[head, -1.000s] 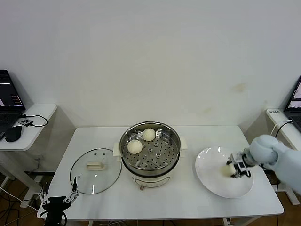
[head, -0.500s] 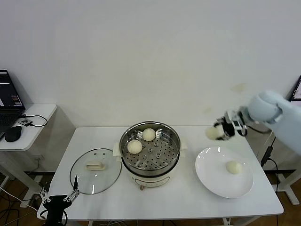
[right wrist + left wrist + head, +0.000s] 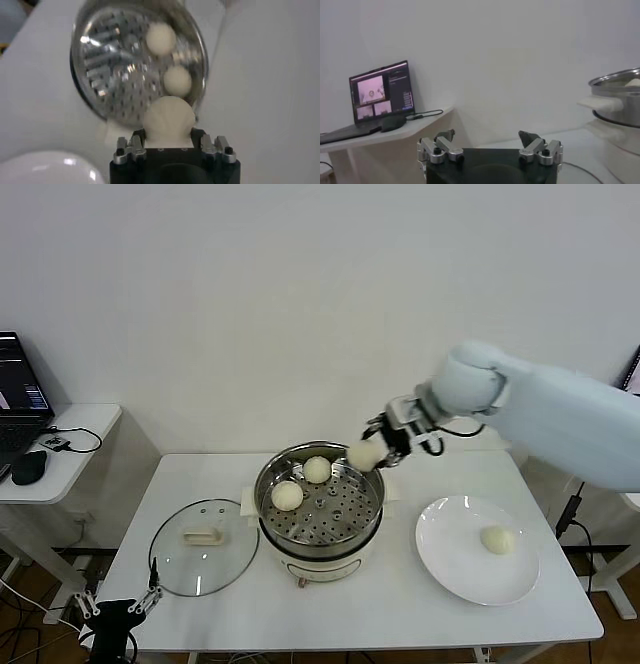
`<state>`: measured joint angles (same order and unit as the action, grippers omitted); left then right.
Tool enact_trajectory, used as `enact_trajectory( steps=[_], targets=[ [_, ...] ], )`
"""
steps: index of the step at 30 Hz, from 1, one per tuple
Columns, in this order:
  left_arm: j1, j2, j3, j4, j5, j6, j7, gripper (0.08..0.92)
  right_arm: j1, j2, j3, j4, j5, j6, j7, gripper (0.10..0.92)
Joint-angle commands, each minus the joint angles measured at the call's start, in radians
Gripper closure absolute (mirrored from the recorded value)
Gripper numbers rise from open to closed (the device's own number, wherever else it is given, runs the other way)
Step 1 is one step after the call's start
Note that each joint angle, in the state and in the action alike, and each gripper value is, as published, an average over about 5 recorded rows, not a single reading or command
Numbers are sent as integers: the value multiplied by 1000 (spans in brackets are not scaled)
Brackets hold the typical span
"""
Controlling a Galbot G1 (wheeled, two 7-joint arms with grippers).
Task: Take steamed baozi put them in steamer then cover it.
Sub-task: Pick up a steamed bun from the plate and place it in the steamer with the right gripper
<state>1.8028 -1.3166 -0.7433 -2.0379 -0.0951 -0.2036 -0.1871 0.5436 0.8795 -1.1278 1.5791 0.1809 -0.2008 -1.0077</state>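
Right gripper (image 3: pixel 372 447) raised, apparently clamped; left gripper (image 3: pixel 490 143) spread low.

The right gripper (image 3: pixel 372 446) carried a baozi (image 3: pixel 361 454) from the plate (image 3: pixel 440 562) to the steamer (image 3: pixel 318 502) rim.

A plain white wall (image 3: pixel 250 294) is seen behind the white table (image 3: pixel 400 604); a laptop (image 3: pixel 18 389) is parked on a side desk (image 3: pixel 70 446) at left.

Four steamed baozi (image 3: pixel 287 496) were visible; one steamer (image 3: pixel 318 536), one cover (image 3: pixel 203 547), one plate (image 3: pixel 450 569), two grippers.
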Motion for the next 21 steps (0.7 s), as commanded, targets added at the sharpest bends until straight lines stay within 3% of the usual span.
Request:
enact_trajectory(
  steps=[1,12,21],
  targets=[
    [2,-3,-7,2,-1,-1,0,177,19,185,-104,-39,-35,142,13,448],
    [13,-13,-18,12,-1,-16,-3,177,-31,301,-139,-114,-211,277,-65,448],
    [14,-14,-19,17,-1,-21,-6,177,-57,296,-156,-115,-248,316,-102,448]
  ],
)
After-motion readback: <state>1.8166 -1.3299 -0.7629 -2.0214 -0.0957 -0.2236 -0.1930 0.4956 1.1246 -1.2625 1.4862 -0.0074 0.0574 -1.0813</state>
